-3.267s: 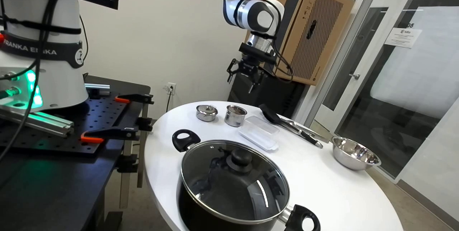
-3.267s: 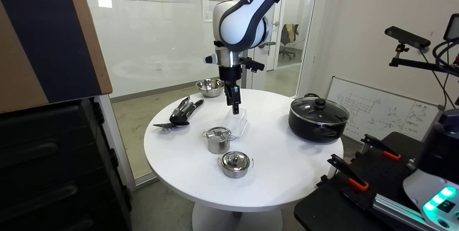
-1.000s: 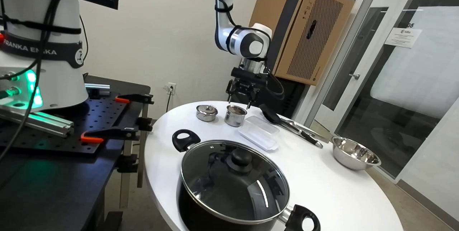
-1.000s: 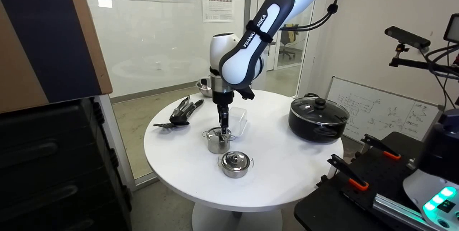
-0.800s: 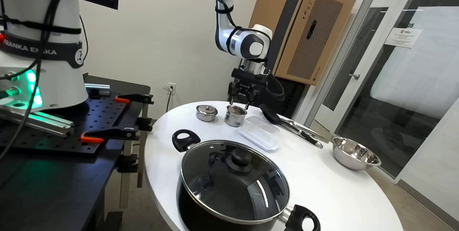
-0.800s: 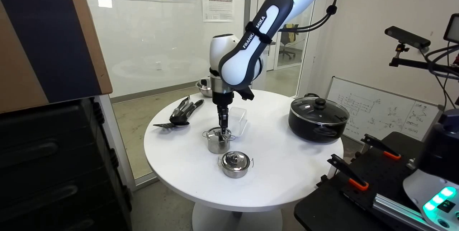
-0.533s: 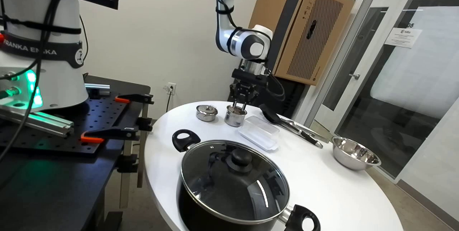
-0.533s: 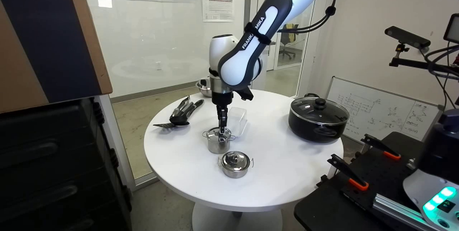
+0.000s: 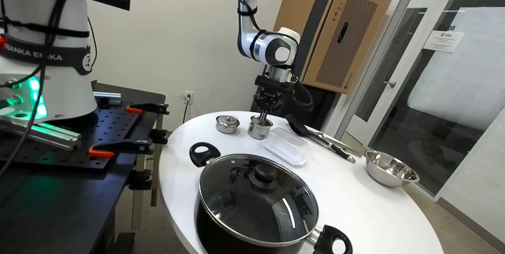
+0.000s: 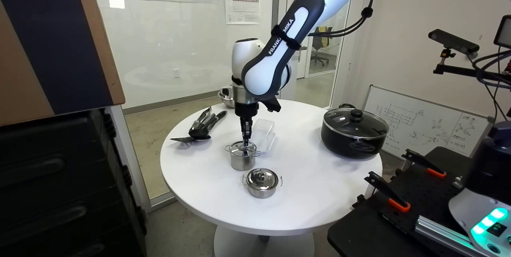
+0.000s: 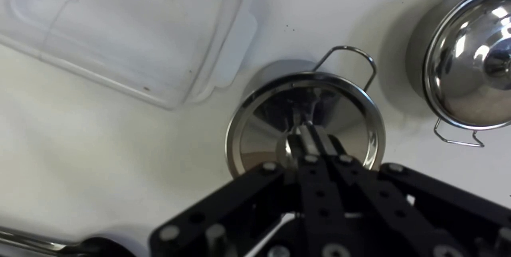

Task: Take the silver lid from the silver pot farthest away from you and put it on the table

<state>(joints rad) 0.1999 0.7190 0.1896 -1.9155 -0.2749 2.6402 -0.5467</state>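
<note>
The gripper (image 9: pixel 262 116) points down over the tall pot (image 10: pixel 242 161). It is clenched: the fingers (image 11: pixel 306 140) are drawn together with barely a sliver between them, at the middle of the silver lid (image 11: pixel 275 117). Part of the knob (image 11: pixel 282 149) shows just left of them in the wrist view; whether any of it is pinched cannot be told. The lid sits on the tall pot, covering its mouth, and the pot stands upright on the table (image 9: pixel 363 214).

In the wrist view, a short pot (image 11: pixel 467 93), also lidded, stands to the right, apart from the tall pot. A clear plastic box (image 11: pixel 119 41) lies to the left, just beside it.

In an exterior view, a large black pot (image 9: pixel 213 230) with a glass lid (image 9: pixel 248 210) occupies the near side. Kitchen tools (image 9: pixel 320 139) and a steel bowl (image 9: pixel 384 173) lie to the right. The workbench (image 9: pixel 59 195) stands at left.
</note>
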